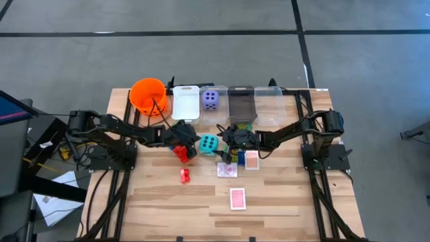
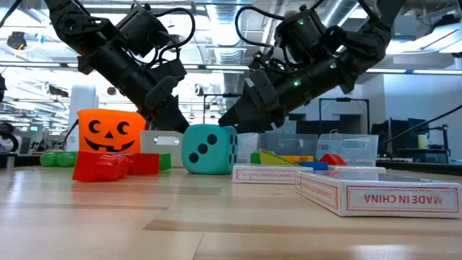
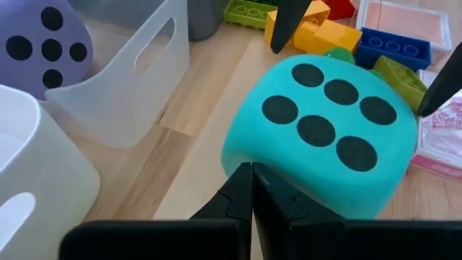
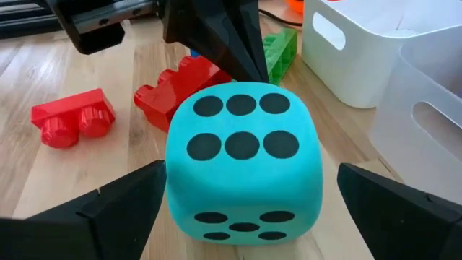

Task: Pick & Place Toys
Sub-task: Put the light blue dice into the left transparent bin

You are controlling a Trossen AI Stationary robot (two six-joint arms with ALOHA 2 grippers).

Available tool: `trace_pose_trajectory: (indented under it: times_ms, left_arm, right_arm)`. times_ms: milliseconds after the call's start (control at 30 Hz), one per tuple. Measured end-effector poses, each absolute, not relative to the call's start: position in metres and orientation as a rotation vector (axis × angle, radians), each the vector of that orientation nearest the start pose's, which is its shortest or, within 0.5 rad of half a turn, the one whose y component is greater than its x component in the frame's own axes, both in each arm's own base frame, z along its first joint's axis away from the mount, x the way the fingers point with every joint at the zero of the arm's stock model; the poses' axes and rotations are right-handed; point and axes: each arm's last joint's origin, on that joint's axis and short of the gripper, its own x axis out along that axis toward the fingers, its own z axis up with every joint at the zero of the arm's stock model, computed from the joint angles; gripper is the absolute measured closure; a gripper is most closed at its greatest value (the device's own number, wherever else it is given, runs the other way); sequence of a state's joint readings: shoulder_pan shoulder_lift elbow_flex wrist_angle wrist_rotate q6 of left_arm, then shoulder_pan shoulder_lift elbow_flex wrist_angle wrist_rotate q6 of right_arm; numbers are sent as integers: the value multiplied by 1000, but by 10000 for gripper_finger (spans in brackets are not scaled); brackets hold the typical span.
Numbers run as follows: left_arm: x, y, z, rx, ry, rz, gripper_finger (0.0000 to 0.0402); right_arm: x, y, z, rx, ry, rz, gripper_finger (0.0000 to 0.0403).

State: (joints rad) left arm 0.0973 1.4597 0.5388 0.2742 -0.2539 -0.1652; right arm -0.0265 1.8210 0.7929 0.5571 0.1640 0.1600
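Two dotted dice are seen: a teal die (image 1: 208,144) resting on the wooden surface (image 1: 168,202) between the two arms, and a purple die (image 1: 210,100) lying in a clear bin (image 1: 213,89) in the back row. Three pink-backed card packs are counted, one near the front edge (image 1: 238,198) and two, (image 1: 227,169) and (image 1: 252,160), by the right arm. Three red bricks are visible, one (image 1: 185,176) lying alone, one (image 1: 181,152) just below the left pincer (image 1: 186,138) and a small one among the bricks beside the teal die. A few more bricks, blue (image 3: 393,48), yellow (image 3: 317,32) and green (image 3: 249,12), are clustered beyond the teal die. The left arm is stretched inward and low, its pincer closed on nothing, fingertips pressed together just beside the die. The right arm is reached in from the opposite side, its pincer (image 1: 226,140) spread wide with one finger on each side of the die, neither seen to touch it. The die is rounded at its corners, soft-looking and matte; the bricks are glossy studded plastic. An orange bucket (image 1: 148,95) with a pumpkin face is set at the back left.
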Motion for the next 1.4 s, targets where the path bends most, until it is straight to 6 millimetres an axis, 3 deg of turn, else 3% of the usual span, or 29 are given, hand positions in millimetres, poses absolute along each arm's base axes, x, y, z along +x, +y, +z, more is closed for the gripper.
trace_pose_trajectory:
  times_ms: [1133,1400]
  left_arm:
    - [263,33,151,-131,591,397,402]
    - [262,34,151,-137,590,403,402]
  right_arm:
    - [348,-13,134,88,494,-180,3]
    - [349,-1,135,5,479,-139,3]
